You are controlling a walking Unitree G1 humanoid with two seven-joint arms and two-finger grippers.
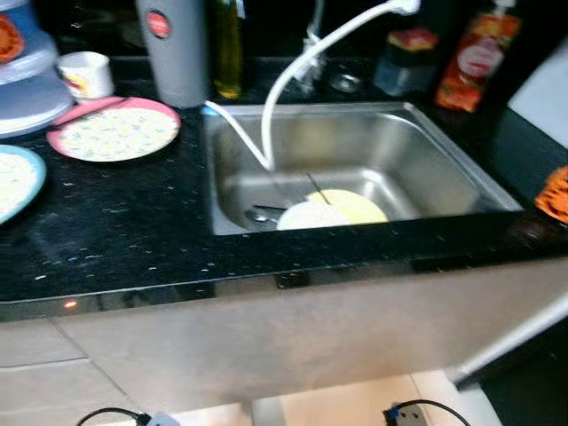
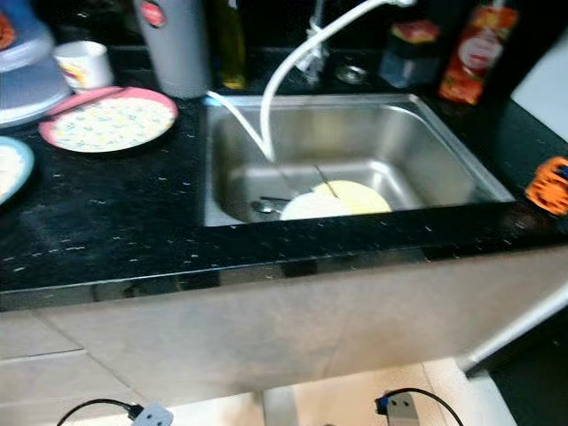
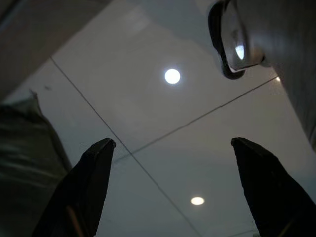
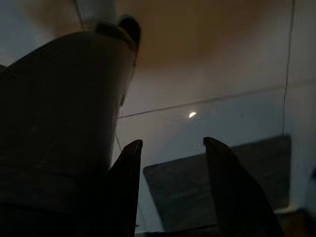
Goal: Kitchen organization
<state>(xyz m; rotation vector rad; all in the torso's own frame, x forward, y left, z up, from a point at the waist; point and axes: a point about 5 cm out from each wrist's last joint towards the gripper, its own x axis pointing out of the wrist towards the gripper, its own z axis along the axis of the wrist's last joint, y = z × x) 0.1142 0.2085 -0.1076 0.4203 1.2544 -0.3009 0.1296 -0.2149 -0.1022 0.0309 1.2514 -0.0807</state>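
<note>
Barely starting: plates (image 1: pixel 335 211) sitting in sink (image 1: pixel 444 169) mid-frame, pink plate (image 1: pixel 114 130) on counter (image 1: pixel 115 231) upper left. Left tool (image 3: pixel 170 185) and right tool (image 4: pixel 170 185) hanging agape, holding nothing.

Nothing legible anywhere. Round red badge (image 1: pixel 158 24) on the grey canister (image 1: pixel 176 51), upper left of the frame: too blurred to read. Red and orange printed pouch (image 1: pixel 477 59) at upper right, with a white patch mid-label: lettering smeared out. Red and yellow sponge on the dark container (image 1: pixel 406 60) beside it: nothing readable. Small cup (image 1: pixel 85 74) at far left carrying a coloured print, no words made out.
</note>
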